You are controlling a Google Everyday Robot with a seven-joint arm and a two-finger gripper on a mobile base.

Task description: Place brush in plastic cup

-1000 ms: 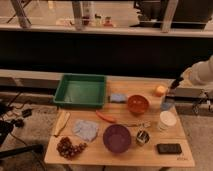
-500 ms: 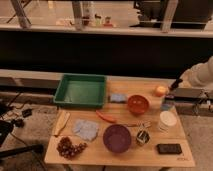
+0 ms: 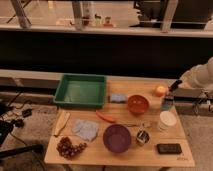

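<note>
Brush (image 3: 175,85) held by my gripper (image 3: 178,82), tilted just over cup (image 3: 167,103) at right of surface (image 3: 120,152) | fingers pinching brush | left: lower, let go | not in yet, I judge

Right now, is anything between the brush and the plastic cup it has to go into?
Nothing visible blocks it. The gripper is at the table's right edge, with the dark brush at its tip, directly above the pale blue plastic cup. Only open air separates them. The orange fruit sits just left of that path, clear of it.
</note>
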